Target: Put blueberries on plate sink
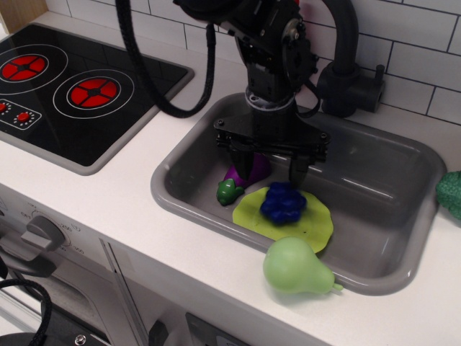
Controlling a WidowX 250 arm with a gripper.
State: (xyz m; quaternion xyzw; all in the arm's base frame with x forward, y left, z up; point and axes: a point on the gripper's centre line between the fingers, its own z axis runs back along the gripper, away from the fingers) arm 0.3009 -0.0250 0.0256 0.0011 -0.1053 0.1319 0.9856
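Note:
The dark blue blueberries [283,203] lie on the lime-green plate [315,225], which rests on the floor of the grey sink [176,194]. My gripper [271,169] hangs just above and behind the berries with its two fingers spread apart and nothing between them. The fingers do not touch the berries. The black arm rises from the gripper to the top of the frame.
A purple eggplant [238,180] with a green cap lies in the sink left of the plate, partly behind my left finger. A pale green pear [295,267] sits on the sink's front rim. A black faucet [346,72] stands behind. A stovetop [65,86] is at left. A green object [450,193] shows at the right edge.

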